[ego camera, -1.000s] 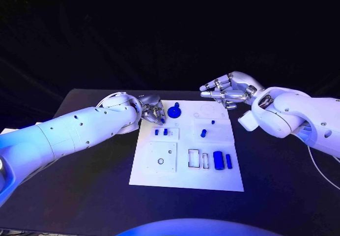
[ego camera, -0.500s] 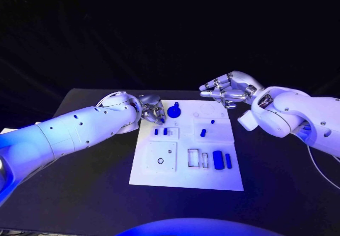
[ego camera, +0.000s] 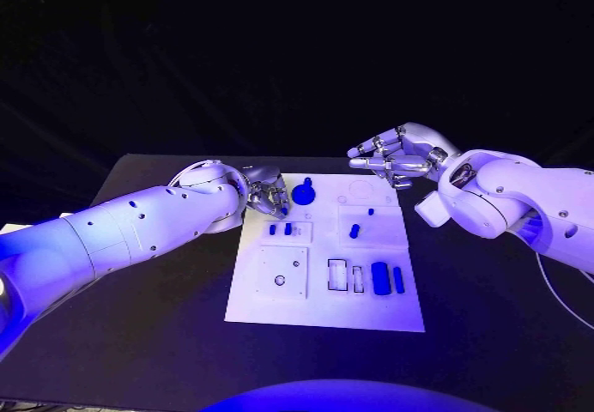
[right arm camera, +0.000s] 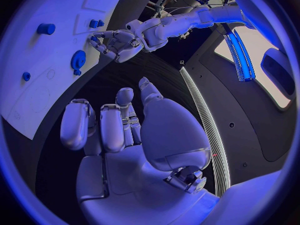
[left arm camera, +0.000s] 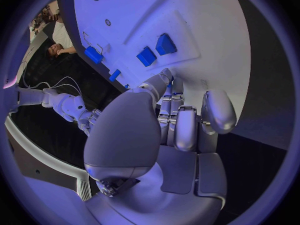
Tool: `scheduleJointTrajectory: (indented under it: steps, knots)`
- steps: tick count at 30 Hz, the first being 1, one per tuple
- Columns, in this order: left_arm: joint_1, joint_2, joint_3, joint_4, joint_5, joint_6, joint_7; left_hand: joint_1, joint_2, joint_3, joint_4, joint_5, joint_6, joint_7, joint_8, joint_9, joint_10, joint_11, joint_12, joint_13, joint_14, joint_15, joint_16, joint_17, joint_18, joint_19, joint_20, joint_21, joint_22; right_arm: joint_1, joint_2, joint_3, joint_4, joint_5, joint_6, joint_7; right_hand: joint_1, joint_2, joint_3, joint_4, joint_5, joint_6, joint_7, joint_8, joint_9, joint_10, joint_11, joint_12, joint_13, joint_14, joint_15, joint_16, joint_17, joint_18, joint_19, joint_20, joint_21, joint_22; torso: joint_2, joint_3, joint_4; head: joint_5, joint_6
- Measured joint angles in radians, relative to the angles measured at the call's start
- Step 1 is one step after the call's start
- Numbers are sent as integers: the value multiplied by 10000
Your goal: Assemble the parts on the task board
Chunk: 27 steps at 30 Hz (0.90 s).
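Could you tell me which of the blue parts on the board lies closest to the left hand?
The round, gear-like blue part at the board's far end, just beside the left hand; the other blue parts are small pegs or bars lying farther down the board.

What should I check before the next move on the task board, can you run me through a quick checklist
1. Left hand at the task board near the far left corner, beside the round blue part: ok.
2. Left hand holding a part: ok; a small blue peg shows at its fingertips.
3. Right hand clear of the parts, hovering past the board's far right corner, holding nothing: ok.
4. Two small blue parts standing side by side on the board: ok.
5. Long blue parts lying near the board's right edge: ok.
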Motion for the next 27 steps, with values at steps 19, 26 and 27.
scheduleJointTrajectory:
  steps: [19, 26, 27]
  knots:
    - [-5, 39, -7, -36, -2, 112, -130, -265, -265, 54, -54, -31, -550, 408, -373, -193, -344, 342, -398, -55, -68, 114, 0, -195, 1, -111, 36, -156, -1, 0, -9, 0, 0, -4, 25, -10, 0, 0, -32, 32, 0, 0, 0, 0, 0, -24, -24, 0, -29, 0, 0, 0, -14, 0, -36, 36, 0, -34, -3, 5, 0, 8, 12]
    - [-10, 27, -11, -41, -4, 158, -237, -371, -370, 80, -80, -30, -997, 588, -410, -334, -539, 464, -517, -68, -107, 252, 0, -259, 0, -181, 106, -207, -1, 0, -17, 0, -17, -5, 26, -11, 0, 0, -43, 43, -1, 0, 0, 0, 0, -33, -33, 0, -29, 0, 0, 0, -14, 1, -36, 36, 0, -34, -4, 3, 0, 0, 18]
    - [-10, 24, -11, -41, -4, 158, -248, -384, -384, 83, -83, -30, -1121, 610, -410, -367, -563, 487, -518, -68, -107, 252, 0, -268, 3, -158, 130, -235, -1, 0, -18, 0, -24, -5, 26, -11, 0, 0, -43, 43, -1, 0, 0, 0, 0, -33, -33, 0, -29, 0, 0, 0, -14, 0, -36, 36, 0, -34, -4, 4, 0, 0, 18]
